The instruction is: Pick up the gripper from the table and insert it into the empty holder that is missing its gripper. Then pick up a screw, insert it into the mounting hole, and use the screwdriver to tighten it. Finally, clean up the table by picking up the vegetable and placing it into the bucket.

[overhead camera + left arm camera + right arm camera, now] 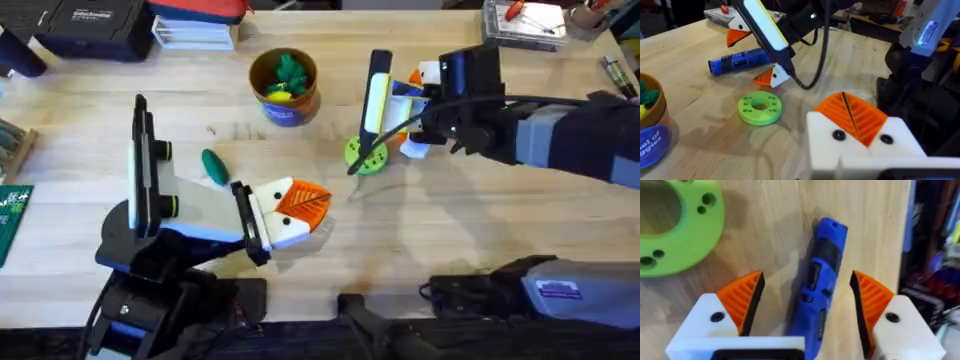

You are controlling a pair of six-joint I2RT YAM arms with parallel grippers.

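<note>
Two arms are at work over the wooden tabletop (470, 230). The right gripper (807, 307) is down low with its orange ribbed pads (742, 300) spread wide, one on each side of the screwdriver (817, 287), and not closed on it. The blue screwdriver lies flat on the wood between them, gaps visible on both sides. In the left wrist view the same screwdriver (740, 60) rests on the tabletop just behind the right arm's lowered finger.

Right beside it sits the bright green ring-shaped disc (366, 155), flat on the tabletop, its small holes showing in the left wrist view (760, 106) and its edge close to the right gripper's pad in the right wrist view (675, 230).

Over on the near left, the left gripper (290, 213) sits close above the tabletop, its two orange pads pressed together with only a thin dark seam between them, clenched on nothing that can be seen; the left wrist view shows that seam clearly (852, 117).

The vegetable (215, 165), small, dark green and smooth, lies on the bare wood just beyond the left arm, well apart from the bucket (285, 88). The bucket stands upright toward the far middle of the tabletop, brown-orange with a blue label band, and holds a leafy green toy (292, 70) and something yellow. Its rim (657, 100) shows at the edge of the left wrist view.
</note>
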